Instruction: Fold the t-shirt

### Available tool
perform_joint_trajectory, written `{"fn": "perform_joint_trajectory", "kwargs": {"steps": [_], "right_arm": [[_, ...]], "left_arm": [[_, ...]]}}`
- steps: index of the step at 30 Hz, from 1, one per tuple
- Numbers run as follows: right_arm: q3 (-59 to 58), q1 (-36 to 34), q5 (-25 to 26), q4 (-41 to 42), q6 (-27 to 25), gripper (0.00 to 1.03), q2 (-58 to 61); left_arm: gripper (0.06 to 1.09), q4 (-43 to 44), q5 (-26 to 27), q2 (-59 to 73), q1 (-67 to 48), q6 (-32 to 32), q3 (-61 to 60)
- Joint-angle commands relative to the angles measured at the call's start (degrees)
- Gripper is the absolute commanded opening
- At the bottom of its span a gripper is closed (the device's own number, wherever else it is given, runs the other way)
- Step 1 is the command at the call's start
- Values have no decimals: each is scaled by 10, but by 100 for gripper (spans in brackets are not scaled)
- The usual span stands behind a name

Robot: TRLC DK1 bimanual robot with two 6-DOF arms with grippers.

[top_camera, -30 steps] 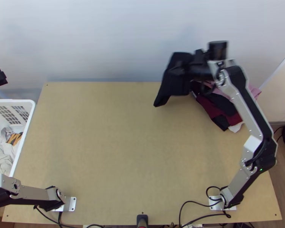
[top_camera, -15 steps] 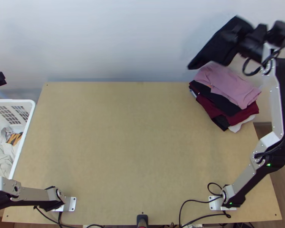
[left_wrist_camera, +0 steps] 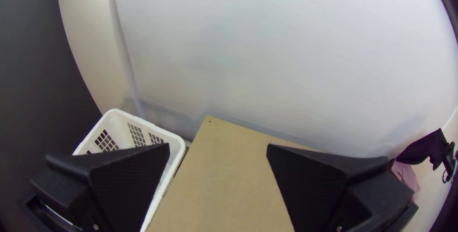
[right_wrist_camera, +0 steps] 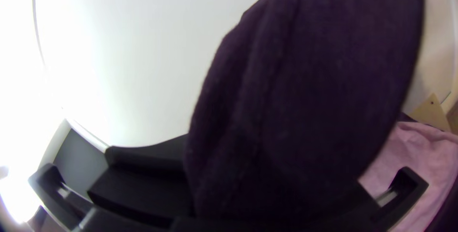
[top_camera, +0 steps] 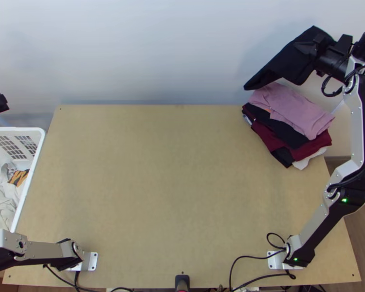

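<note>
By the stacked clothes [top_camera: 292,109], far right, my right gripper [top_camera: 310,47] clenches the dark t-shirt [top_camera: 284,63] — raised, draping; at the top view's left edge, my left gripper [top_camera: 1,101], fingers [left_wrist_camera: 131,182] parted
</note>
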Motion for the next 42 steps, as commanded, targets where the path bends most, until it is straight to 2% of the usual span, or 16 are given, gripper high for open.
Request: {"fn": "perform_joint_trajectory", "kwargs": {"steps": [1, 11, 18, 29, 42], "right_arm": [[15, -5, -21, 25, -15, 3, 8], [11, -17, -38, 1, -58, 3, 47], [6, -39, -39, -68, -93, 3, 48], [-35, -104, -37, -173, -182, 3, 10], [-156, -160, -36, -191, -239, 3, -40]], "left_arm": [[105, -4, -1, -15, 0, -8, -5], [105, -4, -1, -17, 0, -8, -7], [105, -3, -1, -15, -3, -9, -7], [105, 3, -1, -10, -15, -17, -12], [105, 8, -1, -10, -33, -20, -11]]}}
